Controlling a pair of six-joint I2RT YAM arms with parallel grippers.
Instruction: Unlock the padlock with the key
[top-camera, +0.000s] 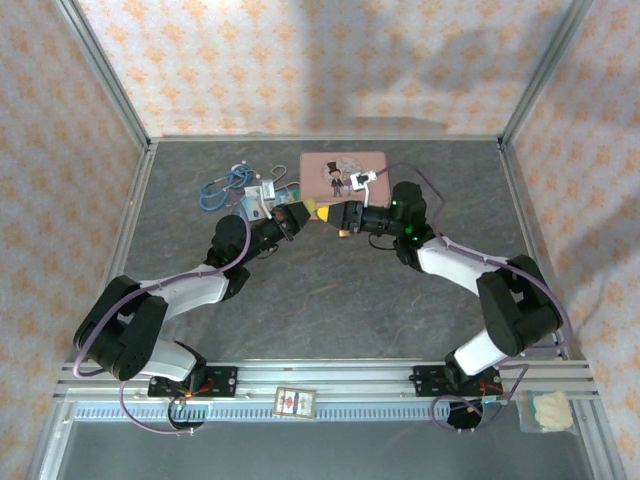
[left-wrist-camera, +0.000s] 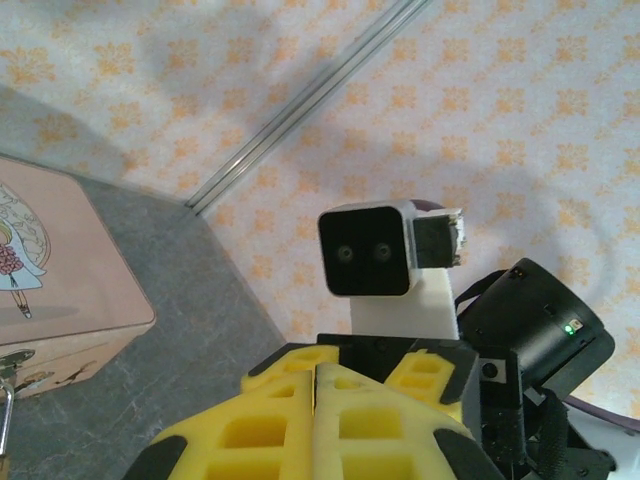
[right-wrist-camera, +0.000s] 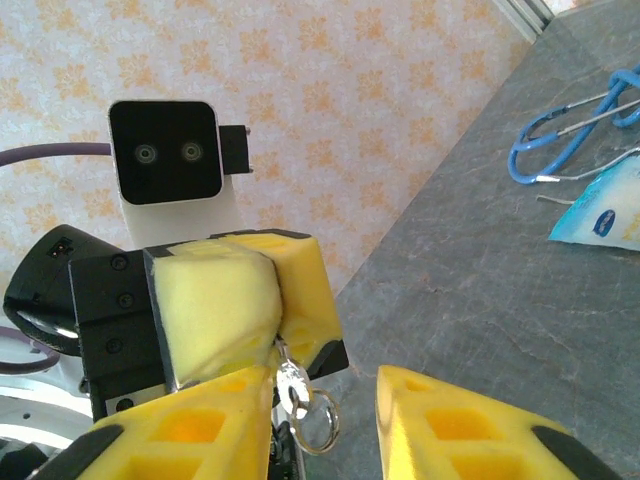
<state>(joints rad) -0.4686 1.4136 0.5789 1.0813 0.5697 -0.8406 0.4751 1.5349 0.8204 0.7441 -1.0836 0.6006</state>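
Silver key (right-wrist-camera: 296, 388), seemingly pinched by left pincer (right-wrist-camera: 277, 325)

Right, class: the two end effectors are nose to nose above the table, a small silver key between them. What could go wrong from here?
1. The left end effector is shut on only the top of what looks like the key, its ring dangling; a nudge could twist it loose.
2. The right end effector, jaws apart, sits almost against the left one; advancing could make them collide.
3. A dropped key would lie flat on the table, hard to regrasp.
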